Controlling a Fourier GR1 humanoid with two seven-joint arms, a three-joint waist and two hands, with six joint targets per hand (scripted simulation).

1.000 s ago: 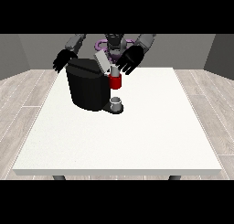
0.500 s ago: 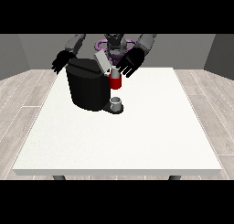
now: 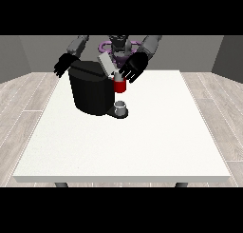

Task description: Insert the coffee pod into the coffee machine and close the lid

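Pod (image 3: 120, 86) sits just below the spread-fingered hand (image 3: 133, 67) at the view's right.

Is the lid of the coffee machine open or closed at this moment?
Open. The grey lid stands tilted up above the black coffee machine, not lying flat on its top. The hand at the view's right is beside it.

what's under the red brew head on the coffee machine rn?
A small grey cup stands on the machine's base, below the red brew head. The coffee machine body hides whatever lies behind it. A pod is visible above the brew head.
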